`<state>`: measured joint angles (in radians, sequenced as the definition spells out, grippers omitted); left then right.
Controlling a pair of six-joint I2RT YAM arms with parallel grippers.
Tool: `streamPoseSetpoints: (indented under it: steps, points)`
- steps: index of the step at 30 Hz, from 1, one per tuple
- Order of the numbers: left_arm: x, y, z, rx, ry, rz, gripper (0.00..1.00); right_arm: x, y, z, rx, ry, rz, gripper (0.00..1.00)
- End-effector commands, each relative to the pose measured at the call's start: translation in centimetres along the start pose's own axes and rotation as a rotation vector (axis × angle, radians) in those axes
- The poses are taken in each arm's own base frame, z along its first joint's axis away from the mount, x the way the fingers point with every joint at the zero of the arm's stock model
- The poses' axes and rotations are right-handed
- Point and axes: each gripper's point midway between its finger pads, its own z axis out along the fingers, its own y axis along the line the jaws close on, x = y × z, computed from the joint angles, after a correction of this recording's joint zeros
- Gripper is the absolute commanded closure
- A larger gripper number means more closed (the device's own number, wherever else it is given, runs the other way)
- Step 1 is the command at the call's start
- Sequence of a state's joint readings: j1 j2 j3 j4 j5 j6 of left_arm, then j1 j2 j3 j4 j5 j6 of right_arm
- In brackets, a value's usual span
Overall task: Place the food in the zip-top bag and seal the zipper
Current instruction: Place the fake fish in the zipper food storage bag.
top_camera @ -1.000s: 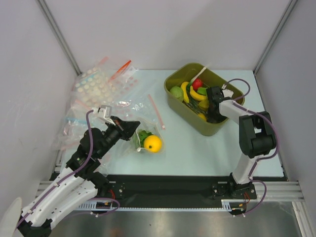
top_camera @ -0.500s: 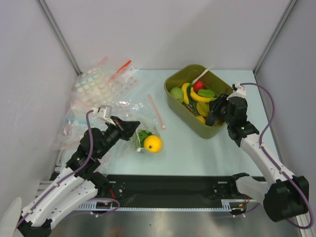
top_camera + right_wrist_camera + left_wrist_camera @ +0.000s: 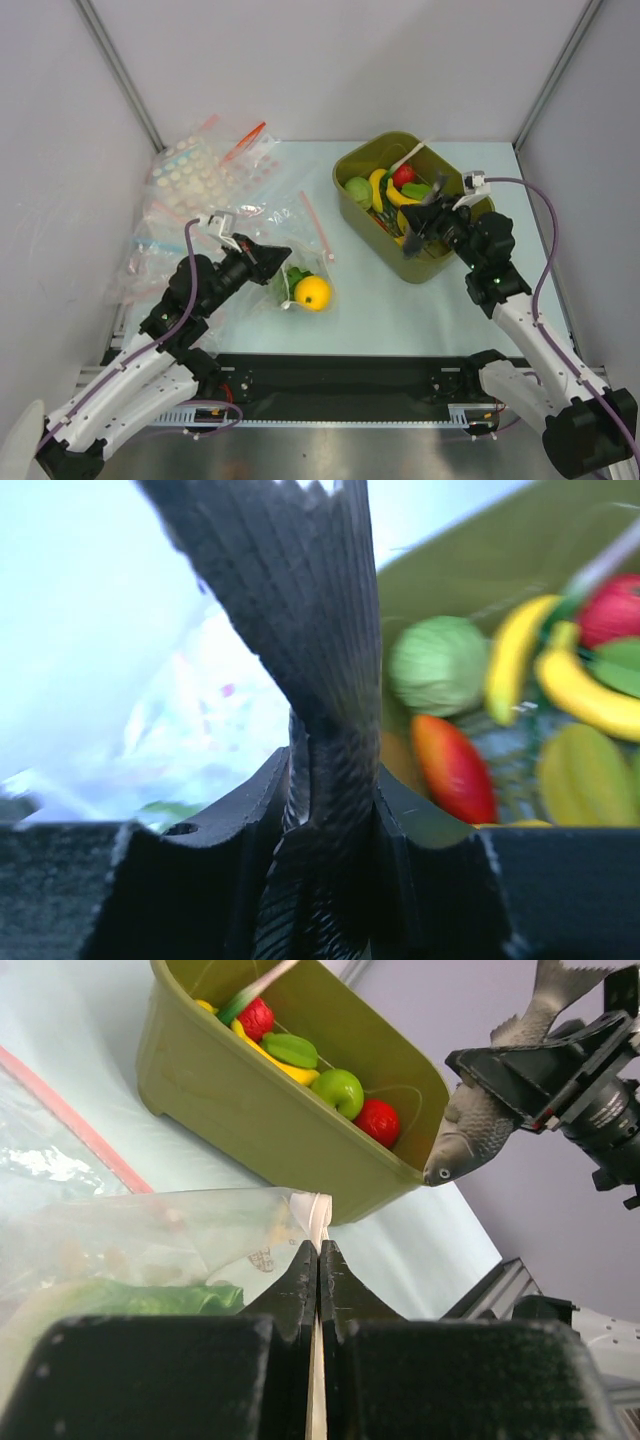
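Note:
The zip-top bag [image 3: 300, 262] is a small clear bag lying on the table left of centre. Inside it are the green lettuce [image 3: 293, 274] and the round yellow-orange fruit [image 3: 313, 292]. My left gripper [image 3: 283, 250] is shut on the bag's colourless zipper edge [image 3: 318, 1215], with the lettuce [image 3: 150, 1298] just left of its jaws [image 3: 319, 1250]. My right gripper [image 3: 432, 222] is shut on the middle of a grey toy fish [image 3: 418, 214] and holds it over the olive bin's near edge. The fish tail [image 3: 290, 600] fills the right wrist view above the jaws [image 3: 330, 790].
The olive bin [image 3: 345, 163] at the back right holds bananas [image 3: 400, 195], red and green fruit. A pile of clear bags [image 3: 195, 180] with pink and red strips lies at the back left. A pink zip strip [image 3: 316, 227] lies between bag and bin.
My right arm has risen out of the bin, lifting the grey fish with it. My left gripper has shifted slightly right, still holding the bag edge.

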<state>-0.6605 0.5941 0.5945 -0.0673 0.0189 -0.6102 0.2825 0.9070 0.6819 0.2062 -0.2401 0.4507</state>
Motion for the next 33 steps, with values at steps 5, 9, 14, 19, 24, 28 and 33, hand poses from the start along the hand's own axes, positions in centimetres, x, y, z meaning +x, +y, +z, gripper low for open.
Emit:
streamPoseSetpoints:
  steps: [5,9,14,19,24,28,33]
  points:
    - [-0.6,-2.3,0.8,0.114,-0.001,-0.008,0.99,-2.1,8.2,-2.3,-0.338,-0.094,-0.101,0.78]
    - [-0.6,-3.2,0.8,0.153,0.015,-0.009,0.99,-2.2,11.2,-3.4,-0.443,-0.112,-0.129,0.78]
    - [-1.1,-4.4,0.5,0.198,0.022,-0.022,0.99,-1.7,14.9,-4.7,-0.546,-0.134,-0.168,0.80]
    - [-1.4,-7.1,-0.2,0.314,0.049,-0.099,0.99,-2.4,17.4,-6.2,-0.623,-0.171,-0.142,0.83]
    - [-1.5,-9.1,-0.1,0.403,0.064,-0.231,1.00,-2.7,18.0,-7.0,-0.606,-0.212,-0.081,0.84]
    - [-1.8,-10.3,0.7,0.435,0.079,-0.291,0.99,-2.5,18.2,-7.2,-0.578,-0.250,-0.040,0.85]
    - [-1.7,-11.6,2.4,0.480,0.117,-0.361,1.00,-2.6,17.3,-7.1,-0.534,-0.318,-0.002,0.85]
